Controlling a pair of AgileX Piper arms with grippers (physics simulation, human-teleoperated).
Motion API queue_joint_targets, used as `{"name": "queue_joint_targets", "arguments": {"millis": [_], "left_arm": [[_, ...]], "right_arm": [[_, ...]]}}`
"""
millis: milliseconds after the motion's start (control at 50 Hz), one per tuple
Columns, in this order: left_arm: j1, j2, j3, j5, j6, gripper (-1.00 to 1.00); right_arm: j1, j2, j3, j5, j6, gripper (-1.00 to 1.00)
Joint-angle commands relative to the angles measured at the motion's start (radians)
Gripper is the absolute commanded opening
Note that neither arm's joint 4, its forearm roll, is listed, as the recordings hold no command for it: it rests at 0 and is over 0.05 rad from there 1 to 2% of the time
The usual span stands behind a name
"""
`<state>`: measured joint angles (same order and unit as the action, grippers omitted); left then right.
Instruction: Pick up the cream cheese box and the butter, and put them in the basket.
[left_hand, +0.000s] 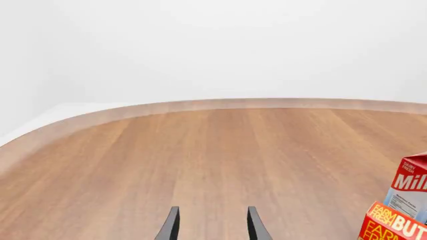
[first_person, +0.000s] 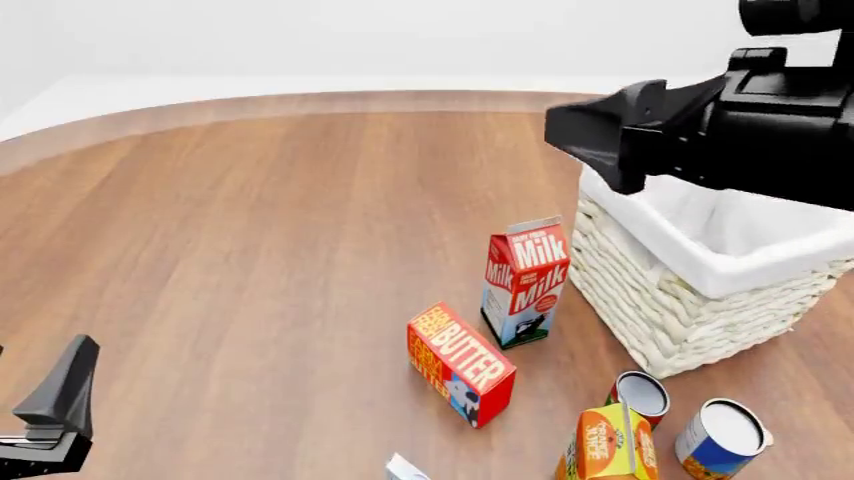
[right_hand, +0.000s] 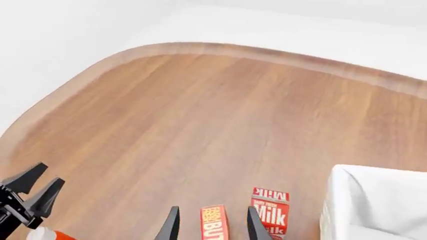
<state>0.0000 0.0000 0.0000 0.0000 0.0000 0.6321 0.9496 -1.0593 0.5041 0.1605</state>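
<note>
The butter, a red and orange carton, lies on the wooden table left of the basket; it also shows far below in the right wrist view. A small white corner at the front view's bottom edge may be the cream cheese box. My right gripper hangs open and empty, high over the butter; its black arm covers the basket's far side. My left gripper is open and empty, low at the front left, well apart from the butter.
A red-and-white Milk carton stands between butter and basket. Two cans and an orange juice carton crowd the front right. The table's curved far edge runs across the back.
</note>
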Motion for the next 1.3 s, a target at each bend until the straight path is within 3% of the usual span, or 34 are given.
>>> {"name": "queue_joint_targets", "arguments": {"millis": [20,60,80,580,600,840,1280,1300], "left_arm": [[0.0,0.0,0.0,0.0,0.0,1.0],[0.0,0.0,0.0,0.0,0.0,1.0],[0.0,0.0,0.0,0.0,0.0,1.0],[0.0,0.0,0.0,0.0,0.0,1.0],[0.0,0.0,0.0,0.0,0.0,1.0],[0.0,0.0,0.0,0.0,0.0,1.0],[0.0,0.0,0.0,0.0,0.0,1.0],[0.0,0.0,0.0,0.0,0.0,1.0]], "right_arm": [[0.075,0.201,-0.201,0.15,0.007,1.0],[0.075,0.201,-0.201,0.15,0.007,1.0],[0.092,0.296,-0.372,0.235,-0.035,1.0],[0.113,0.376,-0.392,0.227,-0.055,1.0],[0.083,0.377,-0.326,0.211,-0.053,1.0],[0.067,0.386,-0.262,0.199,-0.045,1.0],[0.067,0.386,-0.262,0.198,-0.045,1.0],[0.066,0.385,-0.103,0.121,-0.018,1.0]]}}
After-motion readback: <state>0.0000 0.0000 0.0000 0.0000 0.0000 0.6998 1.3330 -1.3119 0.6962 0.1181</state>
